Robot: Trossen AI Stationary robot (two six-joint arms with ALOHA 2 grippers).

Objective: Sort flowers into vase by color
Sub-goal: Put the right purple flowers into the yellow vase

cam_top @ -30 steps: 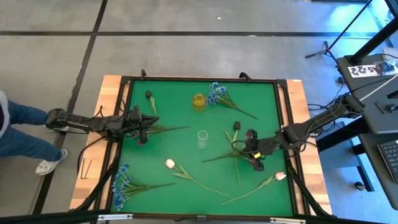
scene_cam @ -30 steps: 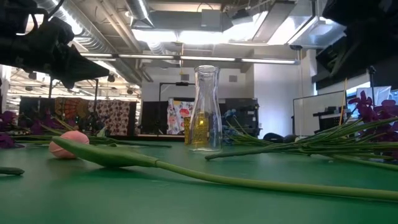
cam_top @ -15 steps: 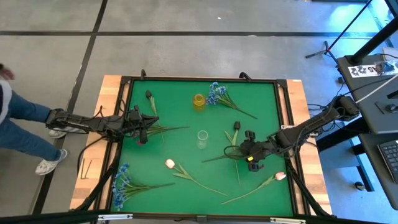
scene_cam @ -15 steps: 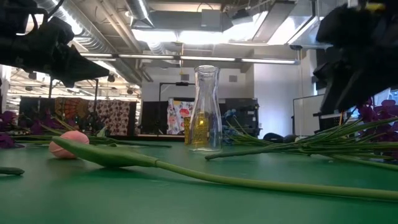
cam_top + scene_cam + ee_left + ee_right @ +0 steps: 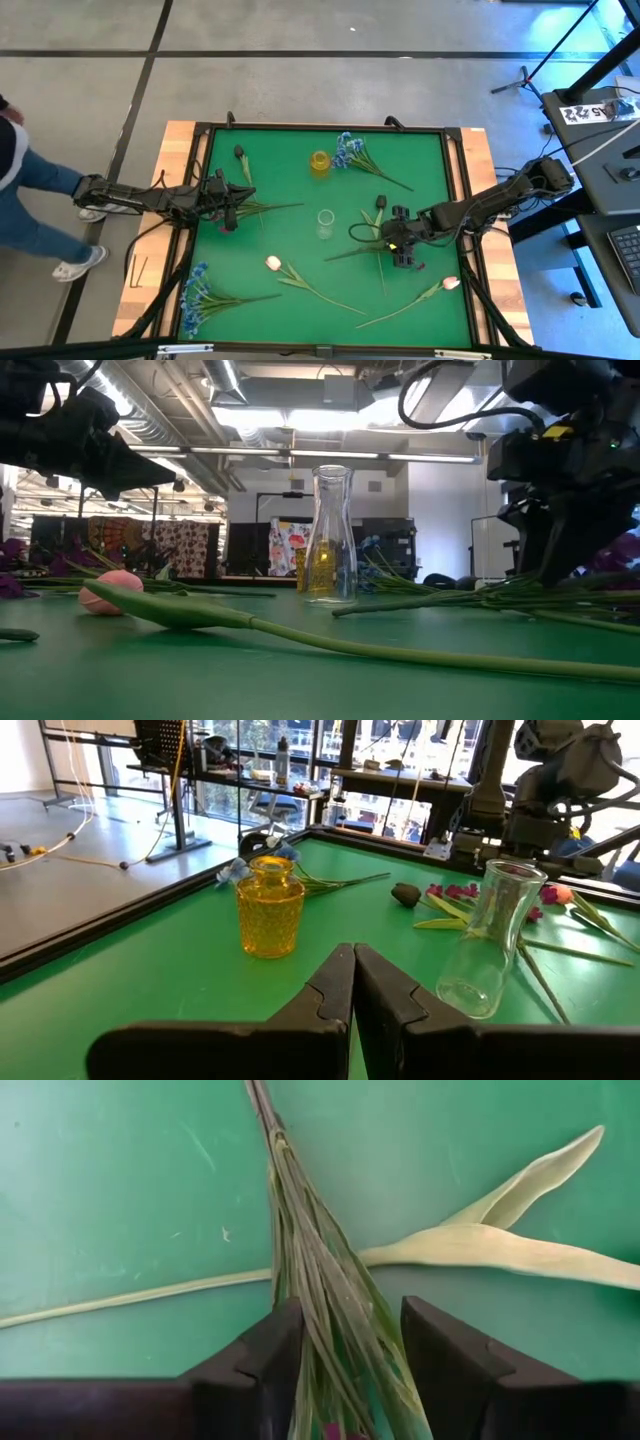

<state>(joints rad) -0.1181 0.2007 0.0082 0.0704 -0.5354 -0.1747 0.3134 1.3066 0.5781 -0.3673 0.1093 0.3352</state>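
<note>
- Two fingers of my right gripper (image 5: 345, 1355) stand parted astride the magenta spray's stems (image 5: 320, 1280), right of the clear vase (image 5: 325, 222).
- My left gripper (image 5: 352, 995) waits closed, empty, at the table's left.

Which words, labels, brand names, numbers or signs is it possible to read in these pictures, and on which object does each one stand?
No text can be read with certainty.
White label with dark marks on the equipment beside the table, high view: too small and blurred to read.
Colourful poster in the room behind the clear glass vase, low view: too blurred to read.
Nothing is printed on the amber glass vase or the green table mat.
</note>
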